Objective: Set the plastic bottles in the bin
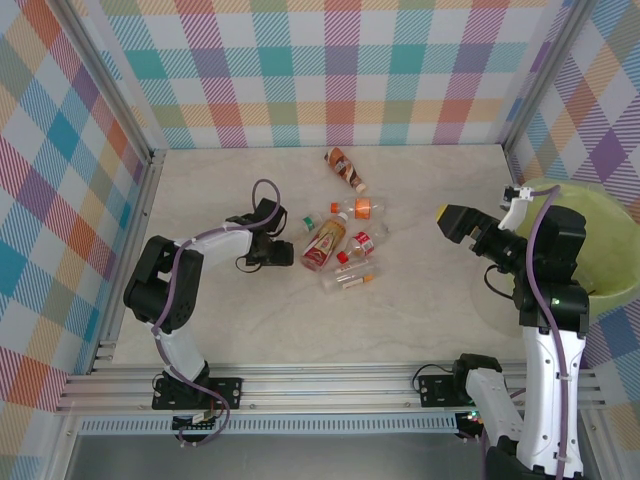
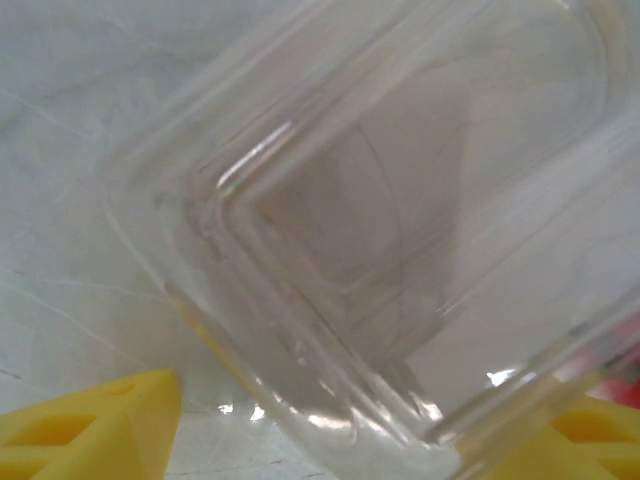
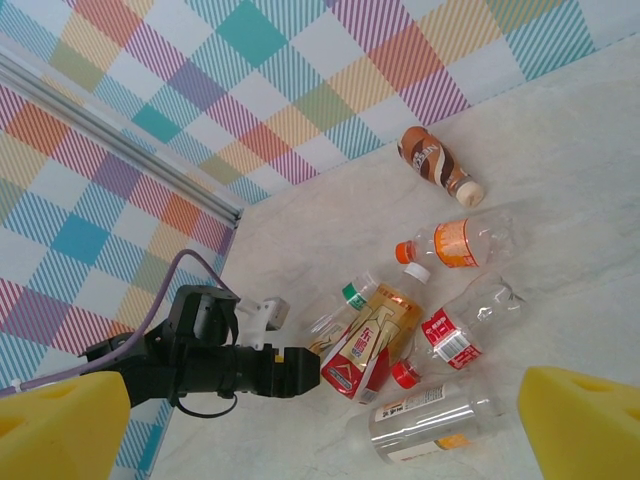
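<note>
The table (image 1: pixel 420 300) is pale and marbled, with checked walls on three sides.

The bin (image 1: pixel 612 250) stands at the right edge of the table. The right arm partly covers it.

The right gripper (image 1: pixel 450 220) hangs above the table just left of the bin, well apart from the bottles. Its jaws are spread wide and hold nothing.

The left gripper (image 1: pixel 288 252) is low at the left edge of the bottle cluster. The left wrist view shows its fingers (image 2: pixel 90 420) apart on either side of a clear bottle (image 2: pixel 380 230). A strip of table shows between one finger and the bottle wall, so no grip is visible.

The bottles lie on the table, about midway across:
- A large bottle with a yellow and red label (image 3: pixel 370 345), at the middle of the cluster.
- An orange-labelled bottle (image 3: pixel 460 240), a red-labelled bottle (image 3: pixel 450 335) and a green-capped bottle (image 3: pixel 350 298), close around it.
- A clear bottle on its side (image 3: pixel 430 420), at the near edge.
- A brown bottle (image 3: pixel 435 165), apart by the far wall.
</note>
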Available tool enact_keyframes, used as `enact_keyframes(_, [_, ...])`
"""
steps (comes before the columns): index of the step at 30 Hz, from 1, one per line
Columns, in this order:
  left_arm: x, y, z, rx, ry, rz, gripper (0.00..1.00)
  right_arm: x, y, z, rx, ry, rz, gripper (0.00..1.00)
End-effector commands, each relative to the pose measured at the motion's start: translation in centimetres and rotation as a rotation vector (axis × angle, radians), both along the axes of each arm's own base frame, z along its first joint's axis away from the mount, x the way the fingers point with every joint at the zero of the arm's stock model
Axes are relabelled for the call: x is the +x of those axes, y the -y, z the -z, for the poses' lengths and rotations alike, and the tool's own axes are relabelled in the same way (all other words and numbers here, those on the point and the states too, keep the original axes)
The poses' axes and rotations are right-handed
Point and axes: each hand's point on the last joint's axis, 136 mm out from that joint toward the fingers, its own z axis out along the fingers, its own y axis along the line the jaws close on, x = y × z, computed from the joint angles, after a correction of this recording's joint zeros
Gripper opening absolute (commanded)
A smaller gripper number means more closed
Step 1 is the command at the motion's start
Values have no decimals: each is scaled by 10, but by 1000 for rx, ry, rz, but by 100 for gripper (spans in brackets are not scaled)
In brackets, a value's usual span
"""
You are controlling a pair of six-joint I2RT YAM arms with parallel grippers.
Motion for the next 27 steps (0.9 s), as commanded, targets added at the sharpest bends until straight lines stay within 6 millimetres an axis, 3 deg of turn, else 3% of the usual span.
enact_keyframes(1, [5, -3, -7, -6, 28, 13, 75, 1, -2, -5, 5, 28, -7, 100])
enact_keyframes(7, [15, -8, -36, 58, 108, 101, 100, -1, -2, -5, -3, 31, -2, 100])
enact_keyframes(12, [30, -14, -44, 161, 154, 212, 100, -1, -3, -7, -2, 38, -6, 100])
enact_keyframes(17, [53, 0, -34, 181, 163, 330, 100, -1, -4, -11, -3, 44, -11, 100])
enact_keyframes(22, [63, 16, -27, 139, 108, 426, 100, -9, -3, -13, -26, 53, 0, 100])
enact_keyframes(27, [61, 22, -17, 113, 82, 450, 88, -12, -2, -12, -31, 58, 6, 100])
